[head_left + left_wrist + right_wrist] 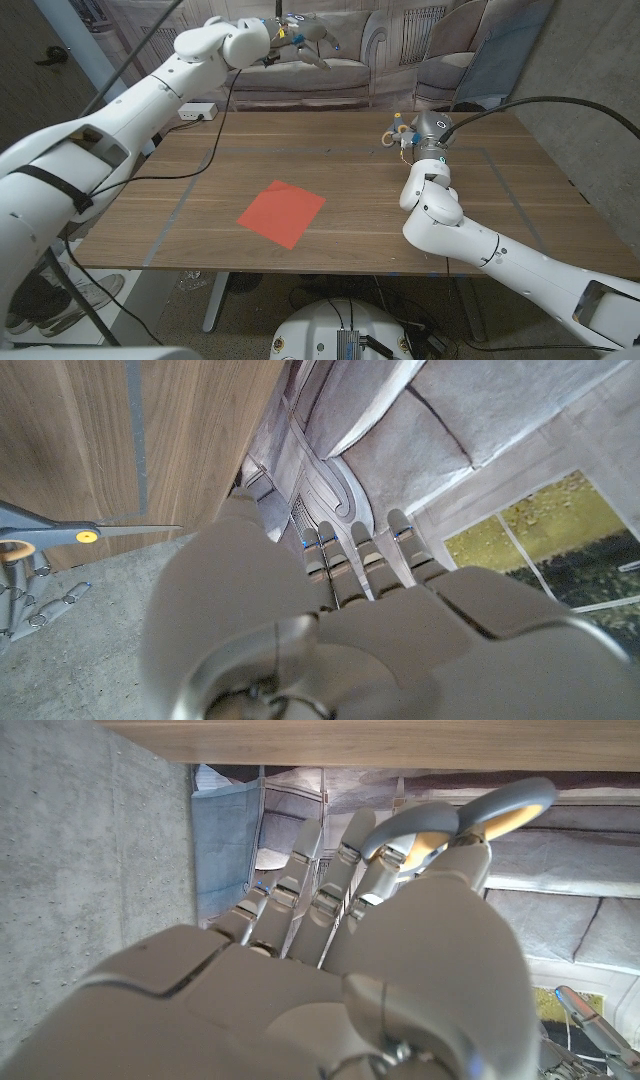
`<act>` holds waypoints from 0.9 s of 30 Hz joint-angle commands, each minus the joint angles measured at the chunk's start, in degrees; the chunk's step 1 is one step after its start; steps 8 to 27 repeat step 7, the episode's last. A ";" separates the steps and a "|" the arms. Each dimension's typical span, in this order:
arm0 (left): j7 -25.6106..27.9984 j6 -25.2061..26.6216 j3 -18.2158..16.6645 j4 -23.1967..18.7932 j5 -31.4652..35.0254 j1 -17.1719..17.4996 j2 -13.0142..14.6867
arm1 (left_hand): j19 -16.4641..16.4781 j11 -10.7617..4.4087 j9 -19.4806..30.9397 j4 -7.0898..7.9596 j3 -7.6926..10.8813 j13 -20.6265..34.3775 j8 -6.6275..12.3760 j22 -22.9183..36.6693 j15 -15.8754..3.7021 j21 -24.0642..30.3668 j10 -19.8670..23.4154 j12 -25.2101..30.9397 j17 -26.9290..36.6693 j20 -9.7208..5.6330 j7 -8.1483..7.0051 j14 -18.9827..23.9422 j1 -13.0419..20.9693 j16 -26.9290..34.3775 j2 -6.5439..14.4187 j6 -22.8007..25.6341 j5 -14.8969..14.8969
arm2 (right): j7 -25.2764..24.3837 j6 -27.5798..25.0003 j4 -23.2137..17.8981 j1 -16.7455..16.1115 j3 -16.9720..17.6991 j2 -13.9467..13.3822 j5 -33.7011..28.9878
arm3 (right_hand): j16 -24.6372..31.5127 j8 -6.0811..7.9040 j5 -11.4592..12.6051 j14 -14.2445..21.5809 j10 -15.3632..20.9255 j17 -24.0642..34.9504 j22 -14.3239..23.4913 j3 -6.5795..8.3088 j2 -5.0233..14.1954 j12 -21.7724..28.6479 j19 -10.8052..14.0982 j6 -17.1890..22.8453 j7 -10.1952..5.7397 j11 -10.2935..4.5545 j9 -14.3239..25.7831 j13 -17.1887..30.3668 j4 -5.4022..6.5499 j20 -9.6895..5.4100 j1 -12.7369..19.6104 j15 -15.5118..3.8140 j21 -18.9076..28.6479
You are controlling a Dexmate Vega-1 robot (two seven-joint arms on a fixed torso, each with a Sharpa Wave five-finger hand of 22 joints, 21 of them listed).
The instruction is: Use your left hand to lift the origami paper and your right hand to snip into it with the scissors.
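Left hand [305, 35] raised beyond counter [330, 150], fingers spread, holding nothing; right hand [415, 132] gripping scissors [398, 128]; red origami paper [282, 213] flat on counter

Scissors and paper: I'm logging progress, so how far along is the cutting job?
Done: the right robot hand holds the scissors, raised above the table. In hand: nothing with the paper; the left robot hand is up high past the table's far edge, holding nothing. Left: the red paper lies flat and looks uncut, so lifting and snipping remain.
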 commanded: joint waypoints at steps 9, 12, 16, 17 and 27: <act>3.61 -2.63 0.38 4.51 -1.63 0.78 -0.05 | -0.98 1.05 -0.08 0.63 -0.25 -0.64 0.56 0.09 -1.22 -0.13 -1.13 0.41 -0.70 0.80 1.10 -1.24 -0.33 0.33 0.84 -0.26 0.45 | 0.68 4.39 3.22 3.24 0.46 0.42 3.81 | -0.25 0.27 -0.25 0.70 1.10 0.10 0.14 -0.36 5.06 0.17 0.48 0.09 -0.48 -0.93 0.13 0.18 0.10 0.00 4.26 -9.21 0.24; 3.61 -2.63 0.38 4.51 -1.63 0.78 -0.05 | -0.98 1.05 -0.08 0.63 -0.25 -0.64 0.56 0.09 -1.22 -0.13 -1.13 0.41 -0.70 0.80 1.10 -1.24 -0.33 0.33 0.84 -0.26 0.45 | 0.68 4.39 3.22 3.24 0.46 0.42 3.81 | -0.25 0.27 -0.25 0.70 1.10 0.10 0.14 -0.36 5.06 0.17 0.48 0.09 -0.48 -0.93 0.13 0.18 0.10 0.00 4.26 -9.21 0.24; 3.61 -2.63 0.38 4.51 -1.63 0.78 -0.05 | -0.98 1.05 -0.08 0.63 -0.25 -0.64 0.56 0.09 -1.22 -0.13 -1.13 0.41 -0.70 0.80 1.10 -1.24 -0.33 0.33 0.84 -0.26 0.45 | 0.68 4.39 3.22 3.24 0.46 0.42 3.81 | -0.25 0.27 -0.25 0.70 1.10 0.10 0.14 -0.36 5.06 0.17 0.48 0.09 -0.48 -0.93 0.13 0.18 0.10 0.00 4.26 -9.21 0.24; 3.61 -2.63 0.38 4.51 -1.63 0.78 -0.05 | -0.98 1.05 -0.08 0.63 -0.25 -0.64 0.56 0.09 -1.22 -0.13 -1.13 0.41 -0.70 0.80 1.10 -1.24 -0.33 0.33 0.84 -0.26 0.45 | 0.68 4.39 3.22 3.24 0.46 0.42 3.81 | -0.25 0.27 -0.25 0.70 1.10 0.10 0.14 -0.36 5.06 0.17 0.48 0.09 -0.48 -0.93 0.13 0.18 0.10 0.00 4.26 -9.21 0.24; 3.61 -2.63 0.38 4.51 -1.63 0.78 -0.05 | -0.98 1.05 -0.08 0.63 -0.25 -0.64 0.56 0.09 -1.22 -0.13 -1.13 0.41 -0.70 0.80 1.10 -1.24 -0.33 0.33 0.84 -0.26 0.45 | 0.68 4.39 3.22 3.24 0.46 0.42 3.81 | -0.25 0.27 -0.25 0.70 1.10 0.10 0.14 -0.36 5.06 0.17 0.48 0.09 -0.48 -0.93 0.13 0.18 0.10 0.00 4.26 -9.21 0.24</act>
